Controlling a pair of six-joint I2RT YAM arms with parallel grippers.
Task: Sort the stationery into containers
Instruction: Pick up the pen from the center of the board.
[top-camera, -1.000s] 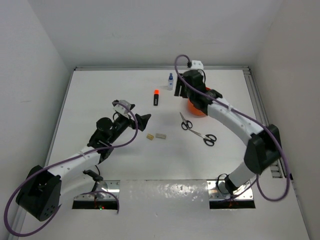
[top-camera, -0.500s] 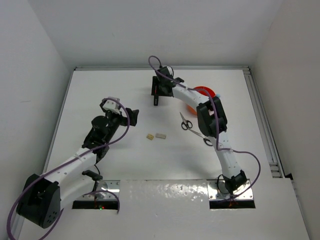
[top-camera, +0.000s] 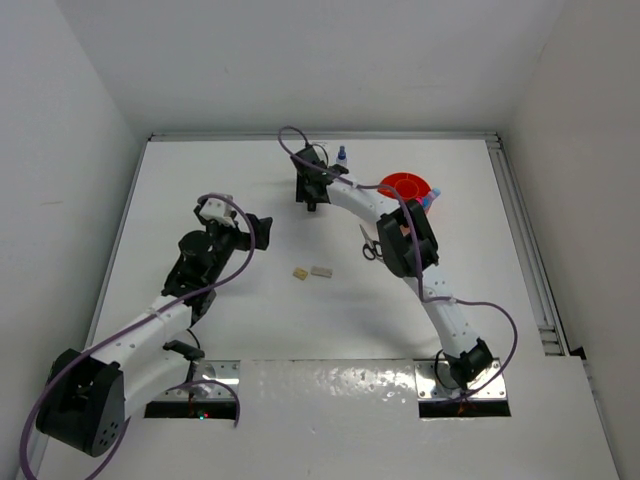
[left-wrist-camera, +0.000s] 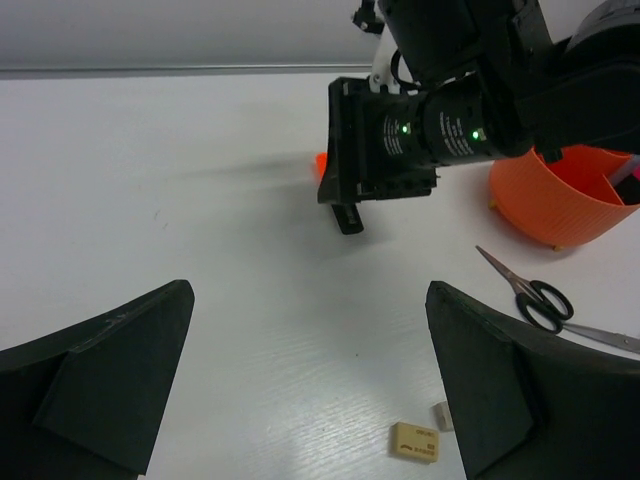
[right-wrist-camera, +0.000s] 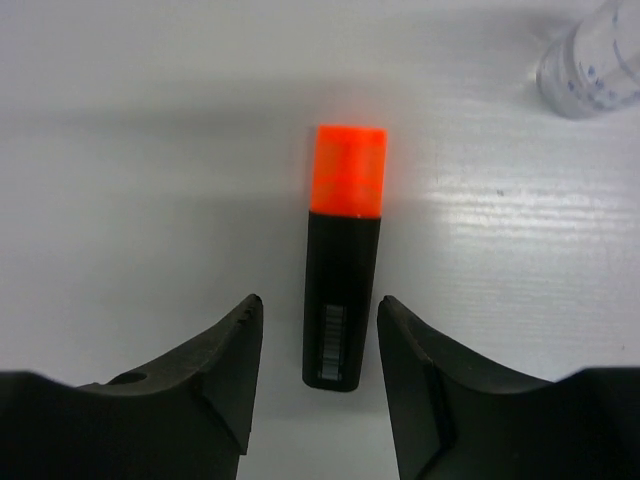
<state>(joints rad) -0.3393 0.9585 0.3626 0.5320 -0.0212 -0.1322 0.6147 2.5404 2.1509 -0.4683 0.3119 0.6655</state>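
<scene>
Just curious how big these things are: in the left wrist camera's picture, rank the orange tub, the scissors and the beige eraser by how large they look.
1. orange tub, though only partly in view.
2. scissors, also partly cut off.
3. beige eraser, smallest despite lying nearest the camera.

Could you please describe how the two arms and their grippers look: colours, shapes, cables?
The left arm and right arm have white tubular links with black joints and bases. A thin purple cable loops along each. The left gripper and right gripper are black, with matte wedge-shaped fingers. Two green lights glow on the right wrist.
</scene>
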